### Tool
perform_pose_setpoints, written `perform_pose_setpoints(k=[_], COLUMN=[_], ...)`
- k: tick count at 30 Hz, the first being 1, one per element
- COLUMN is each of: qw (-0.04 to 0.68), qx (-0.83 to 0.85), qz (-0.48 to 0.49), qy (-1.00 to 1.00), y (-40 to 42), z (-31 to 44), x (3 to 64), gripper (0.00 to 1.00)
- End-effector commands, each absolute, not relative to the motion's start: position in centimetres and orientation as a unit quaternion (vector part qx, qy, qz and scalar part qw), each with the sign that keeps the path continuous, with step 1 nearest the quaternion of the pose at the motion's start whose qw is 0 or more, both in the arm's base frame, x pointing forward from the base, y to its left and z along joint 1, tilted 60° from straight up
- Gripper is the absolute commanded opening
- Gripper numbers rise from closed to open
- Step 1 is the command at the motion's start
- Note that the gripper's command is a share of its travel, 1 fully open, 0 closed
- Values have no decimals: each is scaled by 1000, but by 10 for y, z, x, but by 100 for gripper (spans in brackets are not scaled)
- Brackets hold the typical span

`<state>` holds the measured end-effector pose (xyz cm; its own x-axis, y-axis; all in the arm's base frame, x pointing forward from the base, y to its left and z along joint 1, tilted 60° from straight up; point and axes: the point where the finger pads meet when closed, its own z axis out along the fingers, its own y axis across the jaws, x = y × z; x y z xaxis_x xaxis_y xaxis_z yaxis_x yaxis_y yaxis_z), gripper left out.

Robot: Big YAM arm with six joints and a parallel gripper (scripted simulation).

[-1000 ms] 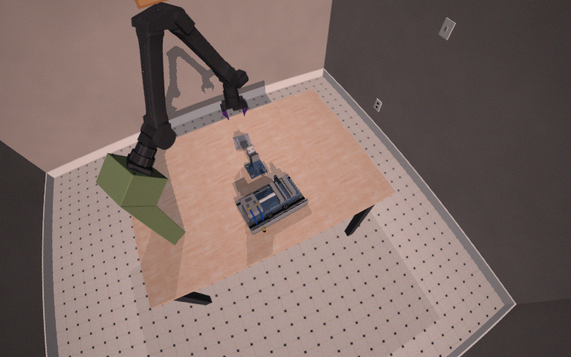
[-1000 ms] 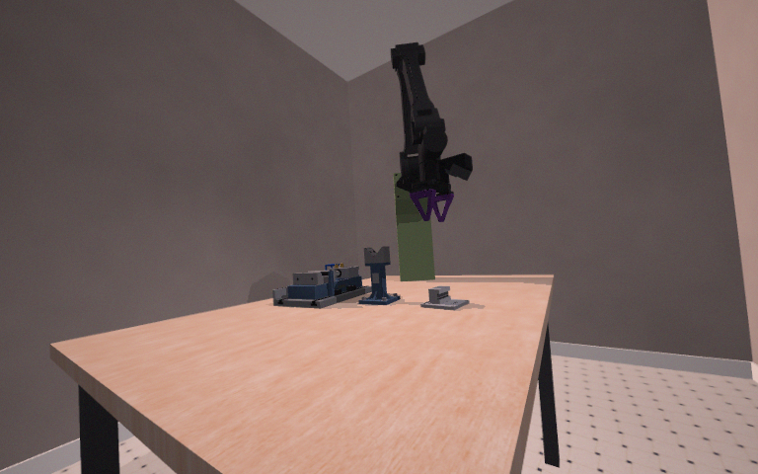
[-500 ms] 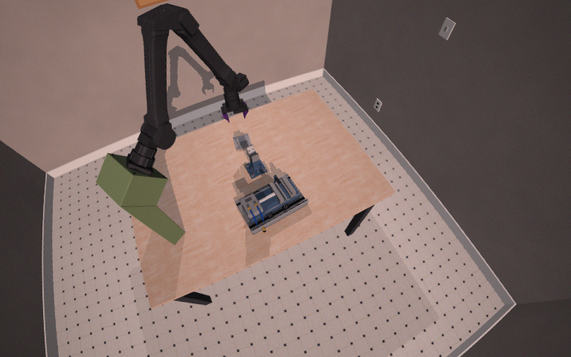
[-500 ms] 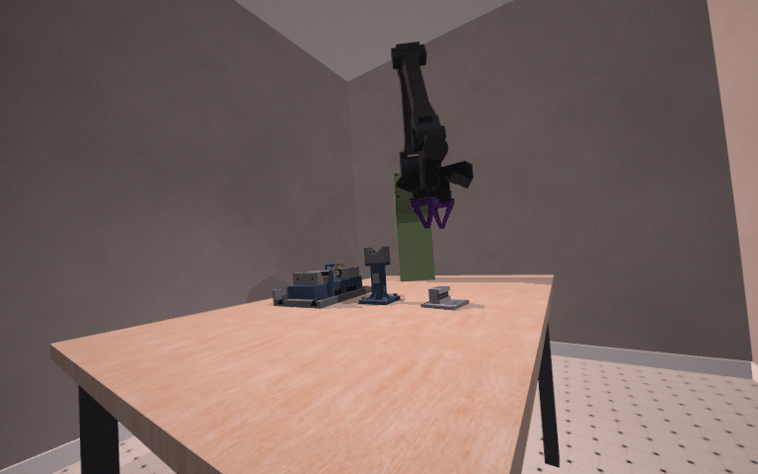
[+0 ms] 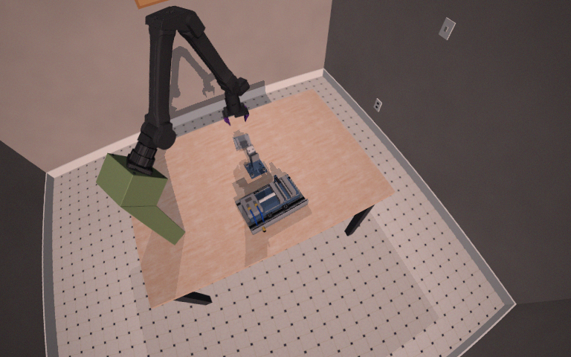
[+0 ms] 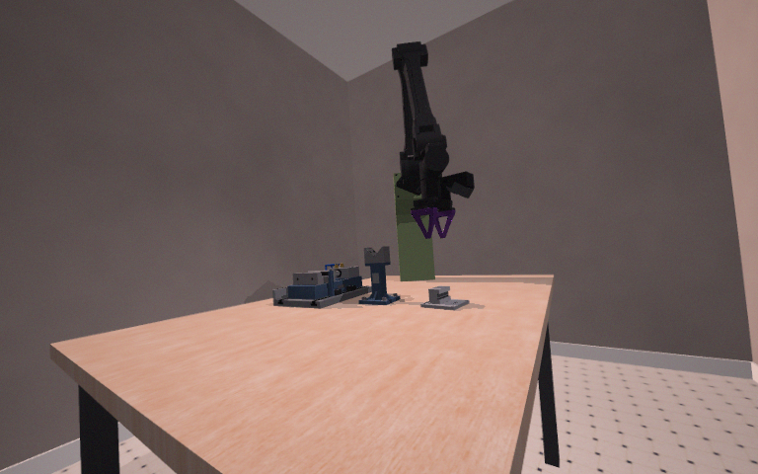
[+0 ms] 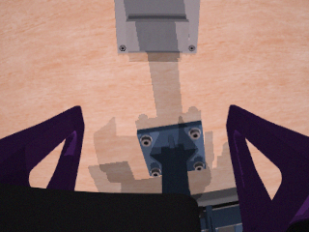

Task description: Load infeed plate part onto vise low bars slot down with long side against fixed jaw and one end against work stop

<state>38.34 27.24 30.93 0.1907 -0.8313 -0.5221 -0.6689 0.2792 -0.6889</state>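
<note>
Exterior view: fingers (image 6: 427, 227) (image 5: 227, 121) spread wide, nothing between them. The part (image 6: 438, 294) sits on its plate (image 6: 458, 303) (image 5: 236, 145), well below the fingertips. Probably stiff, maybe slick metal, so I'd pinch its long sides mid-length.

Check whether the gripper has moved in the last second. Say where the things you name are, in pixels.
Yes. The gripper (image 5: 237, 122) (image 6: 435, 237) (image 7: 154, 115) has come down: in the exterior view its fingertips are nearer the infeed plate (image 5: 235, 140) (image 6: 455, 305) than before, though well above it.
</note>
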Motion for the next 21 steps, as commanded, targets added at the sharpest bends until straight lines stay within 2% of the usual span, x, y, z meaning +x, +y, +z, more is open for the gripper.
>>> perform_pose_setpoints(k=[1, 21], qw=[504, 502], qx=[-584, -586], qz=[-85, -86], qy=[631, 630], y=[276, 296], z=[319, 294], x=[400, 431], gripper=[81, 81])
